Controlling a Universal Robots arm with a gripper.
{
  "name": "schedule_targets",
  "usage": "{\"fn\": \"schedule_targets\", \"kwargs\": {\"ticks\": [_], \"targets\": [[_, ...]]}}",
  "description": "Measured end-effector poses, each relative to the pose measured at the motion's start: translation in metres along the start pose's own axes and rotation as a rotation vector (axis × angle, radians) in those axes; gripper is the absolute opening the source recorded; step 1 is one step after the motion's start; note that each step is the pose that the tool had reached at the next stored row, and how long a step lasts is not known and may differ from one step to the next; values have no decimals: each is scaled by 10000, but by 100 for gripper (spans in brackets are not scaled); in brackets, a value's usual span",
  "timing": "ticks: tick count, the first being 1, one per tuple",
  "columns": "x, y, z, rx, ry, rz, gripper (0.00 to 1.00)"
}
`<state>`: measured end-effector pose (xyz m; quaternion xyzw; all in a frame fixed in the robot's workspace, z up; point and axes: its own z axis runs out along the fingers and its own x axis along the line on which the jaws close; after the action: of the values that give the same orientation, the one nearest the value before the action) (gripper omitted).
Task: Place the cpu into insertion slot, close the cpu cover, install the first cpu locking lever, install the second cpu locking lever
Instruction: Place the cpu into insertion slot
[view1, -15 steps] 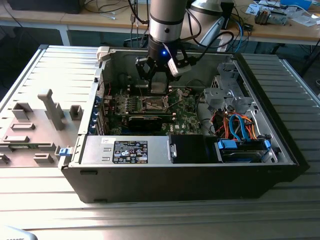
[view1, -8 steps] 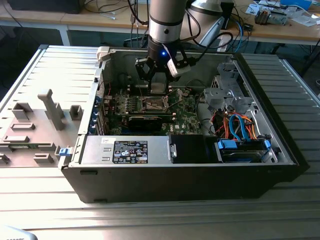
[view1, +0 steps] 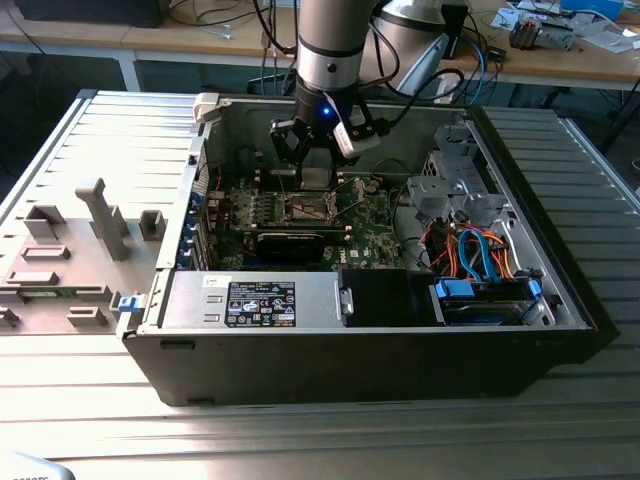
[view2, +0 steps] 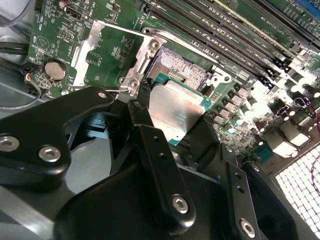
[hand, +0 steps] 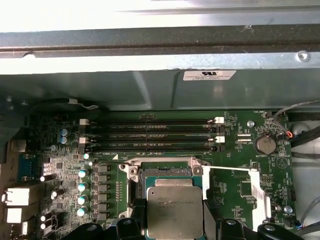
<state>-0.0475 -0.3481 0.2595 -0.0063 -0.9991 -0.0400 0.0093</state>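
Note:
My gripper (view1: 314, 158) is shut on the cpu (view1: 316, 179), a flat square plate with a dull metallic face. It holds the plate just above the green board inside the open computer case. In both wrist views the cpu (view2: 175, 107) (hand: 175, 210) sits between my black fingers (view2: 146, 107), partly overlapping the insertion slot (view2: 182, 70) (hand: 165, 172), whose dark recess shows beyond the plate's edge. The cpu cover (view2: 86, 47) (hand: 255, 197), a silvery frame, stands flipped open, tilted up beside the slot. I cannot tell whether the plate touches the slot.
Long black memory slots (hand: 150, 135) run beside the slot on the board. A long black card (view1: 290, 243), a power supply (view1: 260, 300) and a drive bay with blue and orange cables (view1: 480, 260) fill the case. Grey fixtures (view1: 100, 215) stand at the exterior view's left.

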Motion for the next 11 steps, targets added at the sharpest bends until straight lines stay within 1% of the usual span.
{"fn": "schedule_targets", "kwargs": {"ticks": [7, 9, 11], "targets": [[4, -4, 51, 1, 1, -1, 54], [4, -6, 76, 0, 1, -1, 54], [4, -7, 83, 1, 1, 0, 54]]}}
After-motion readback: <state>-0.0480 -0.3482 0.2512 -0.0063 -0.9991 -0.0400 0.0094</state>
